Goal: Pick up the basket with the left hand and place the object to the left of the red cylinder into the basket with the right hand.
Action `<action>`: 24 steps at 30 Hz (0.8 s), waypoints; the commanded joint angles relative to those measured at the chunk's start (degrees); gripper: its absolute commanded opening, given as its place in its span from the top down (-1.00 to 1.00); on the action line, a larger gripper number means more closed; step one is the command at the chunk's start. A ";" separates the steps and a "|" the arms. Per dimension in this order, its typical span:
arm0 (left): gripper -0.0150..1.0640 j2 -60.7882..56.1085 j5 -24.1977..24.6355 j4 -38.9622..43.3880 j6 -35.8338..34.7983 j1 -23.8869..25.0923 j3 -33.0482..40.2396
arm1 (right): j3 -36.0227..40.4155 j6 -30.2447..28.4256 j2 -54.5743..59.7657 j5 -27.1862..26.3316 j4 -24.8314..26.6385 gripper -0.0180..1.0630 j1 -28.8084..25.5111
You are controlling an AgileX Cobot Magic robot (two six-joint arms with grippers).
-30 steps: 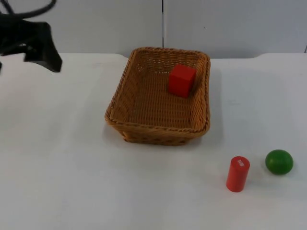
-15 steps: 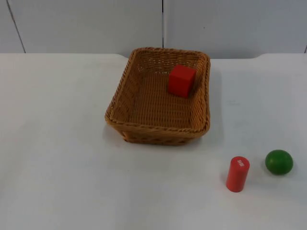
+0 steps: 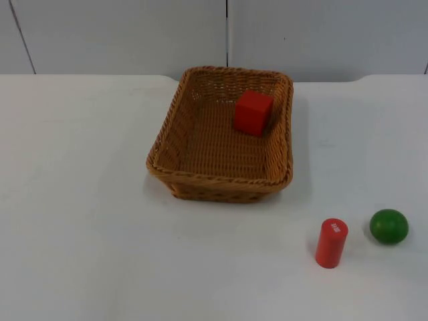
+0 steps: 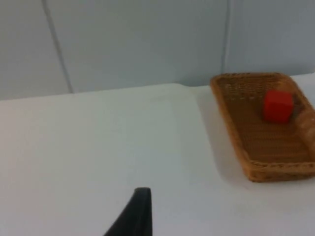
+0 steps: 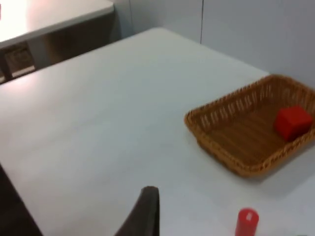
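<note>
Red cube [image 3: 253, 112] lies in basket [image 3: 167, 157], well apart from left gripper [image 4: 132, 216] and right gripper [image 5: 142, 211]; both are empty, but whether either is open or closed cannot be told.

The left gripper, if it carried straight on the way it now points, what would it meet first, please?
Probably just the bare table: ahead of its fingertip lies open white surface up to the grey wall. The basket with the red cube sits off to one side, though depth is uncertain.

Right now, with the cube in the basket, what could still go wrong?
1. The red cube leans against the basket wall, so it may shift if the basket is lifted.
2. The red cylinder stands upright close to the green ball; a nearby claw pass could topple it or set the ball rolling.
</note>
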 commanded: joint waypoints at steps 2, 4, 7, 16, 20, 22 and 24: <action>-0.97 -4.25 5.08 6.75 -5.76 -0.18 0.23 | 0.21 0.94 -2.88 4.65 -0.16 -0.63 -0.13; -0.97 -4.25 7.27 7.80 -6.70 -0.18 -0.09 | 0.21 0.94 -4.76 6.89 -0.28 -0.63 -0.13; -0.97 -4.25 7.61 7.80 -6.70 -0.18 -0.09 | 0.21 0.94 -6.47 8.53 -0.44 -0.63 -0.13; -0.97 -4.25 13.55 8.30 -9.32 -0.18 -0.13 | 0.31 0.94 -14.61 12.66 -0.54 -0.63 -0.13; -0.97 -4.25 15.24 8.61 -9.32 -0.18 -0.13 | 0.31 0.94 -17.70 14.87 -0.69 -0.63 -0.13; -0.97 -4.25 15.24 8.61 -9.32 -0.18 -0.13 | 0.31 0.94 -17.70 15.42 -0.68 -0.63 -0.13; -0.97 -4.25 15.06 9.30 -9.32 -0.18 0.16 | 0.31 0.94 -17.70 16.60 -0.68 -0.63 -0.13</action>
